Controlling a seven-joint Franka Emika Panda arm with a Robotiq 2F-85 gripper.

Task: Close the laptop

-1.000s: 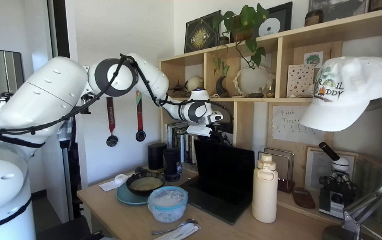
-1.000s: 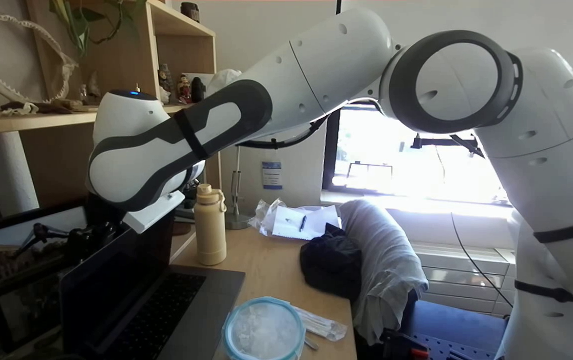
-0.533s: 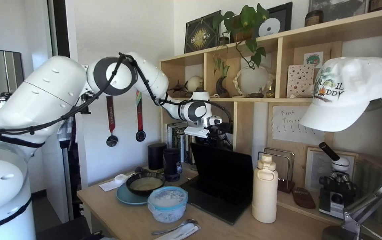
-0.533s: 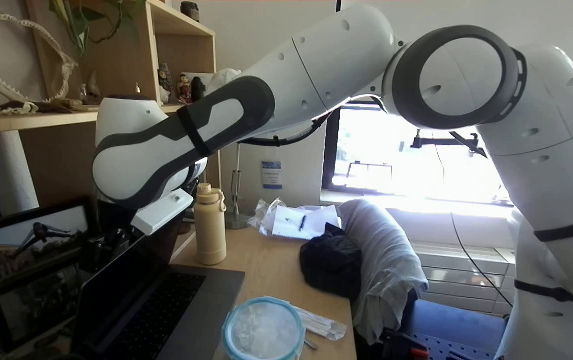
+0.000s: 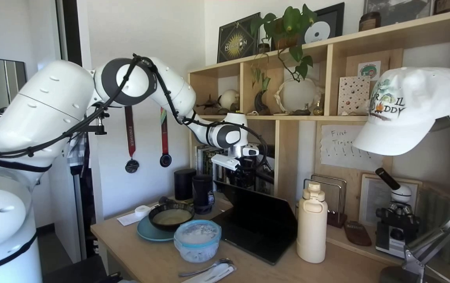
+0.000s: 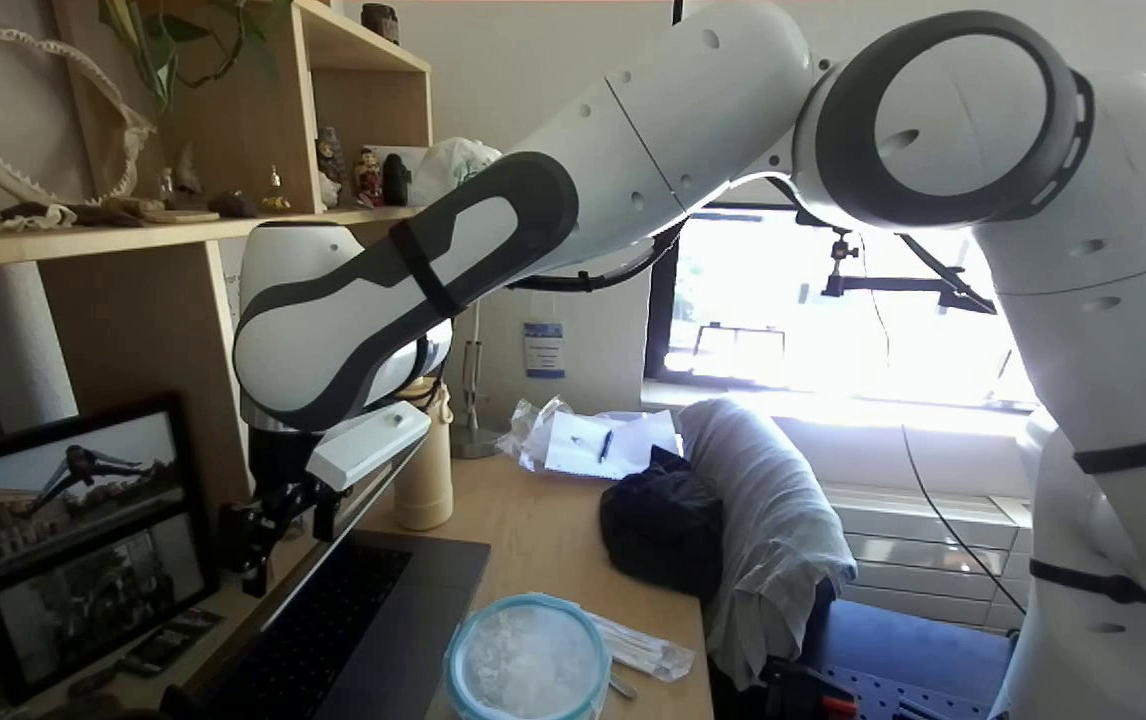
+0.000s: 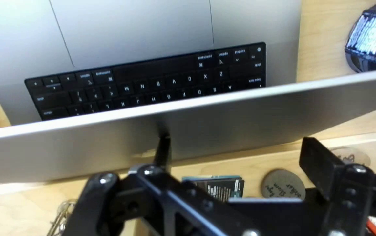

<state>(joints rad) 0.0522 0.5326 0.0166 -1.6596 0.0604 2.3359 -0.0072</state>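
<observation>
Lid (image 7: 214, 126) just tipped further over the keys (image 7: 155, 84), so I'd say closing's working. My hand (image 7: 236, 141) is spread, gripping nothing.

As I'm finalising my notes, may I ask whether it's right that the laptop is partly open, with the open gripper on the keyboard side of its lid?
Not quite: the open gripper is behind the lid; the wrist view shows the lid between the fingers and the keyboard. The laptop is indeed partly open.
</observation>
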